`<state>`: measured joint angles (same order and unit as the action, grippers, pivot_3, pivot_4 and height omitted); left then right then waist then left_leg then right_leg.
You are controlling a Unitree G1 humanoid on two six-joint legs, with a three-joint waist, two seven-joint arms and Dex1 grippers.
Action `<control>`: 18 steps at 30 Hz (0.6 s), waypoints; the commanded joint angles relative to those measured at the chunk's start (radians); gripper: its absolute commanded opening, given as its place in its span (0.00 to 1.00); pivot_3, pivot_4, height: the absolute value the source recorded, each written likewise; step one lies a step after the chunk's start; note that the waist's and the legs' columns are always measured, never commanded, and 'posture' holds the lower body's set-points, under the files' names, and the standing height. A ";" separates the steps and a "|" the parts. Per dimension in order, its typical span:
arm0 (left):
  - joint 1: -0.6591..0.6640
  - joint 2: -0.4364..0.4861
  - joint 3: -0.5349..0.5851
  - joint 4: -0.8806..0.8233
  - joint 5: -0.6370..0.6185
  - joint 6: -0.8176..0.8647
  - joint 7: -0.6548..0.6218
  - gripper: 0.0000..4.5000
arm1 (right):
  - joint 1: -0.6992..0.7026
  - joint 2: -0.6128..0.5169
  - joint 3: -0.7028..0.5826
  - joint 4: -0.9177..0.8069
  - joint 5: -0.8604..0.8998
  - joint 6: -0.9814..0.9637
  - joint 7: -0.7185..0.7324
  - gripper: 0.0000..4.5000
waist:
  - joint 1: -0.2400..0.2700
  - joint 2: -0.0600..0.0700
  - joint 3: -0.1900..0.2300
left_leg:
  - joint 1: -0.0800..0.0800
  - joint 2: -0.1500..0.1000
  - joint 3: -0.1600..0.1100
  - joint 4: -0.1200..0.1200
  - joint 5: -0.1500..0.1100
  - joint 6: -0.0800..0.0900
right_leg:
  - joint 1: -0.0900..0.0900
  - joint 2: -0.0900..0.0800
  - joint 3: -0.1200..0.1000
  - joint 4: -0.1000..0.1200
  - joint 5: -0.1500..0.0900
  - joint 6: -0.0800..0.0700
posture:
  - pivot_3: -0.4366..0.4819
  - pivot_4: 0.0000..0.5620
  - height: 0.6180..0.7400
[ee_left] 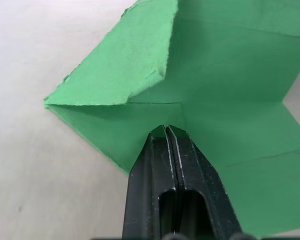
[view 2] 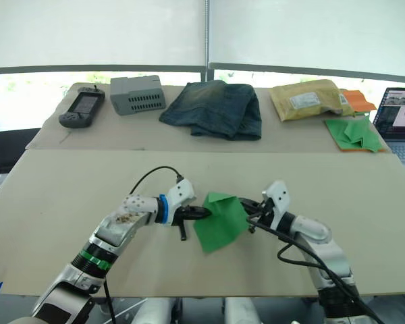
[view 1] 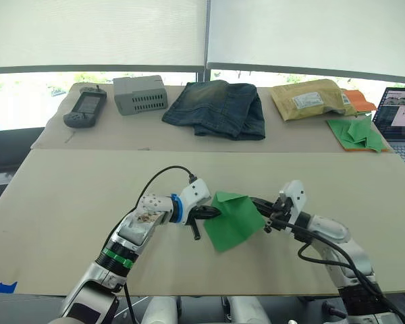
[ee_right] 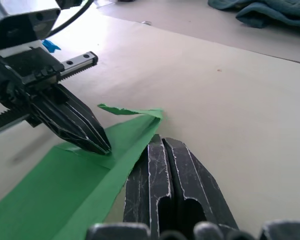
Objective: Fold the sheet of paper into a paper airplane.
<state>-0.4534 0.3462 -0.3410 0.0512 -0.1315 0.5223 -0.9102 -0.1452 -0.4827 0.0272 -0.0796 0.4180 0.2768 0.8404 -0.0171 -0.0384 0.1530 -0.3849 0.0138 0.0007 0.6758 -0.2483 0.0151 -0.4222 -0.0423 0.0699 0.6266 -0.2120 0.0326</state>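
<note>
sheet of paper (view 1: pixel 234 219) pinched between left gripper (view 1: pixel 212 212) and right gripper (view 1: pixel 259 208); jeans (view 1: pixel 217 108), padded envelope (view 1: pixel 309 98) well beyond

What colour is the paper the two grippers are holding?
Bright green; the sheet of paper shows best in the left wrist view.

I'm seeing the near table (view 1: pixel 67 202) bearing blue tape (view 1: pixel 5 287); the far table (view 1: pixel 142 131) is holding jeans (view 1: pixel 218 108), a grey box (view 1: pixel 140 94), a handheld device (view 1: pixel 85 107), an envelope (view 1: pixel 309 98) and a green paper heap (view 1: pixel 356 132).

Green sheet of paper (view 1: pixel 233 219) between both grippers
</note>
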 commanded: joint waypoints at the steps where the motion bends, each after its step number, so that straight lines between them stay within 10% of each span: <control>1: 0.012 -0.001 0.038 0.014 0.000 0.015 0.050 0.01 | -0.025 -0.001 -0.009 0.000 0.024 0.017 0.027 0.00 | 0.000 0.000 0.000 | 0.000 0.000 0.000 0.000 0.000 0.000 | 0.000 0.000 0.000 0.000 0.000 0.000 | 0.48 0.27 0.91; 18: -0.013 -0.098 0.147 -0.021 -0.103 0.009 0.113 0.01 | -0.047 0.022 0.014 0.060 -0.037 -0.006 0.051 0.00 | 0.003 0.001 0.001 | -0.003 -0.001 0.000 0.003 0.000 0.000 | -0.001 -0.002 0.000 -0.001 0.002 0.002 | 0.48 0.27 0.91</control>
<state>-0.4500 0.2529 -0.1841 0.0541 -0.2167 0.5458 -0.7814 -0.1878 -0.4600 0.0566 0.0132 0.3758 0.2912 0.8891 -0.0140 -0.0378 0.1537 -0.3879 0.0129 0.0008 0.6783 -0.2483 0.0150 -0.4237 -0.0443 0.0703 0.6257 -0.2104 0.0347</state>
